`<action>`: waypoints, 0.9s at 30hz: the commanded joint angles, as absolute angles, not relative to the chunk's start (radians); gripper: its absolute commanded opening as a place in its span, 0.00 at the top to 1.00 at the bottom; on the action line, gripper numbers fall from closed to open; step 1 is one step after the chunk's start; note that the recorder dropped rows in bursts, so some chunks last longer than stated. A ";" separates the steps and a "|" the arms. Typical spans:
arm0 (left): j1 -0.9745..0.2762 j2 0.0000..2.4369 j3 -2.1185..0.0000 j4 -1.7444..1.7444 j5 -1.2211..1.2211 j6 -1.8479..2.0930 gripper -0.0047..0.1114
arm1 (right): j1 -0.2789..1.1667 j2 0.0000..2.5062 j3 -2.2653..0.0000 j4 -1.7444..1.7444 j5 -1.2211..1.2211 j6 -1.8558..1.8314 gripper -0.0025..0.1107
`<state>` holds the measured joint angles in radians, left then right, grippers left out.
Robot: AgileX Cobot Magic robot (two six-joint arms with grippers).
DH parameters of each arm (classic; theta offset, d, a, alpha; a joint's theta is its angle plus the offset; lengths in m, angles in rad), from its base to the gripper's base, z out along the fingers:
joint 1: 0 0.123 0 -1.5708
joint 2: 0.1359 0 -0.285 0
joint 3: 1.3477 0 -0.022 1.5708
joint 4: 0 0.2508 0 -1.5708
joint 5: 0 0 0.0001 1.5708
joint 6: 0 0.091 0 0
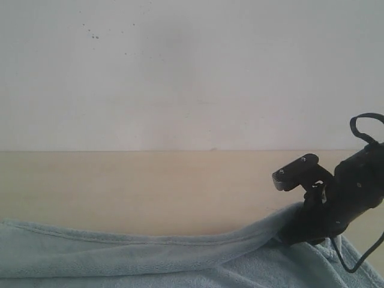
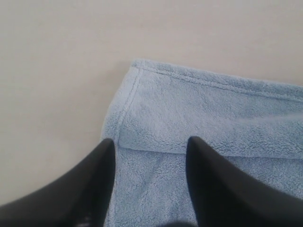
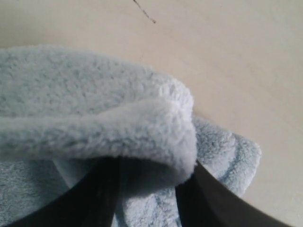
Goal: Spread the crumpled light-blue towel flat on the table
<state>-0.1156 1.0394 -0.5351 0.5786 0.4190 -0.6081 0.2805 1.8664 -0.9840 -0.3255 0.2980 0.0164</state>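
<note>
**STEP IN HAND: DRAWING OUT THE RIGHT END OF THE TOWEL**

**Position of the work.** The towel (image 1: 150,258) lies along the near edge of the counter (image 1: 150,186), running from the near-left corner region to the near-right. The far half of the counter, up to the wall (image 1: 192,72), carries nothing of the towel. The cloth is not yet flat. A long ridge rises toward the right arm (image 1: 351,192), and the left end shows a doubled-over flap (image 2: 156,142) just behind its hemmed corner (image 2: 136,66).

**Right jaws.** They are closed on a thick rolled fold of the towel, and pile bulges out between and over the two fingers. The fold is held clear of the counter. Grip depth cannot be read.

**Left jaws.** They stand apart with nothing gripped, poised over the left end of the towel with the flap between the finger lines. Whether the tips touch the cloth cannot be told.

**Assessment.** The task is judged to be in mid-course: one end is lifted and the other is unsecured.

**Next move, requirements.**
1. Bring the left jaws onto the flap or the hem, so that the left end is anchored or taken up.
2. Carry the right end outward and toward the far edge, keeping tension low enough that the fold does not slip out.
3. Lower the cloth before release, or the ridge is likely to remain.
</note>
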 commanded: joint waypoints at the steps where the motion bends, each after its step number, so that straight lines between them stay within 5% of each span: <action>1: -0.114 1.030 -0.533 0.564 0.407 -0.608 0.57 | 0.278 1.875 -0.990 -0.332 0.288 0.024 0.65; 7: -0.114 1.030 -0.533 0.561 0.407 -0.608 0.57 | 0.278 1.902 -0.990 -0.339 0.277 0.024 0.68; 13: -0.114 1.030 -0.533 0.561 0.401 -0.608 0.57 | 0.278 1.902 -1.015 -0.411 0.281 0.050 0.97; 27: -0.114 1.030 -0.533 0.557 0.369 -0.608 0.57 | 0.267 1.966 -1.392 -0.526 0.539 0.129 0.92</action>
<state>-0.1156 1.0394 -0.5351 0.5635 0.3825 -0.6081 0.2805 1.9316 -1.2969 -0.5096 0.4186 0.0968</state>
